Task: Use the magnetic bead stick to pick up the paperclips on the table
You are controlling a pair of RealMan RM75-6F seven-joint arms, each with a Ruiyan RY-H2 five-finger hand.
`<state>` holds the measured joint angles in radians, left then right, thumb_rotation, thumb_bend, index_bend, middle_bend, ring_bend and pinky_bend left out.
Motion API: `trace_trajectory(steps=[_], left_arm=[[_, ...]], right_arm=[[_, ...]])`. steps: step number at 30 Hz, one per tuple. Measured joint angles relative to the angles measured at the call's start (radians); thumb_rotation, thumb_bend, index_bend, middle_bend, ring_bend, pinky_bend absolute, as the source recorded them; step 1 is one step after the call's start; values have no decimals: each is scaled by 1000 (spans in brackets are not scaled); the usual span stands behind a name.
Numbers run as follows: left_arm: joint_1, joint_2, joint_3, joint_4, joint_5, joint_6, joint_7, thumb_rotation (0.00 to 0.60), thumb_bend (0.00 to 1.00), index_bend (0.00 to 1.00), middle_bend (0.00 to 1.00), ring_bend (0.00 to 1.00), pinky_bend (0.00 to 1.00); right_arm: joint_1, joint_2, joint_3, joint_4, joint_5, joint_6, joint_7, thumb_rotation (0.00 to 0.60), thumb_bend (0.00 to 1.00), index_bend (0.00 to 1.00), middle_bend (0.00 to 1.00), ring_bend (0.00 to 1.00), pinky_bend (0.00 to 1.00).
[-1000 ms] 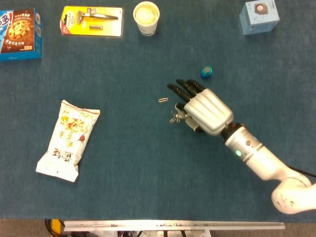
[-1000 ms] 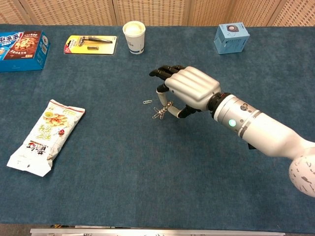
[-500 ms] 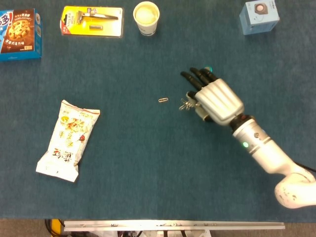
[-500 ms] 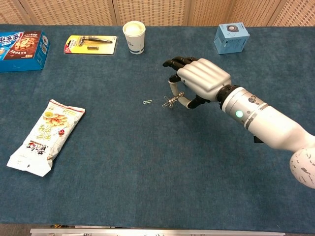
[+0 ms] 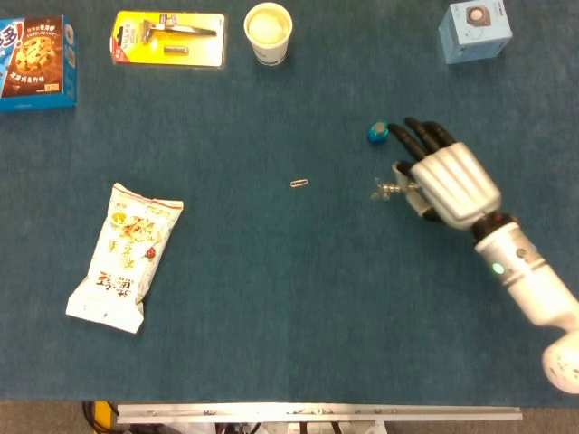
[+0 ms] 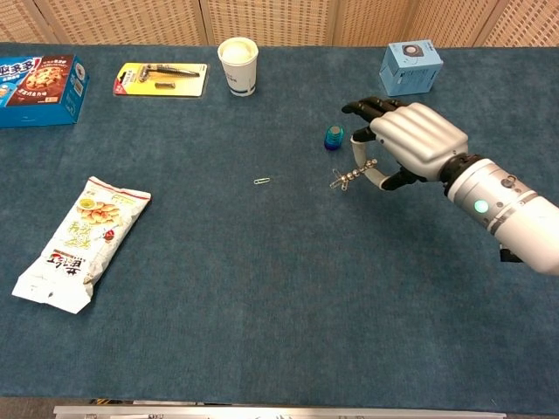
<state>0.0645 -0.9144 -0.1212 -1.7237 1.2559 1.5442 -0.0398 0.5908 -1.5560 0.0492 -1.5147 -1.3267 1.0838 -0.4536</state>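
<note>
Paperclips (image 6: 341, 181) hang in a clump off the tip of the magnetic bead stick (image 6: 358, 170), which the right robot hand (image 5: 450, 184) grips w/ fingers curled round it, just above the desk (image 5: 271, 298), right of centre. One loose paperclip (image 5: 298, 183) lies flat near desk centre, well apart from the stick. Small blue-green cap (image 5: 377, 133) sits just beside the fingertips, toward far edge. Left robot hand not visible in either view.

Head straight down; chest oblique; same table (image 5: 271, 298).
</note>
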Motion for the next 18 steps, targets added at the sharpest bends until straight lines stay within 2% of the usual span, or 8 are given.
trace_trajectory(steps=[7,10,18], left_arm=[[-5,-5,3,2,7,-5,5,600,96,528,466,342,441],[-8,-7,4,2,7,-9,10,600,97,528,466,342,442],[-14,-11,8,-1,9,-18,25,600,97,529,466,342,442]], right_arm=[[-42,17,-29,31,-4,18,22,600,353,569,104,25,137],[-52,22,-36,37,-1,14,26,600,328,535,104,25,137],[-75,55,-49,19,-18,27,34,600,82,171,104,25,137]])
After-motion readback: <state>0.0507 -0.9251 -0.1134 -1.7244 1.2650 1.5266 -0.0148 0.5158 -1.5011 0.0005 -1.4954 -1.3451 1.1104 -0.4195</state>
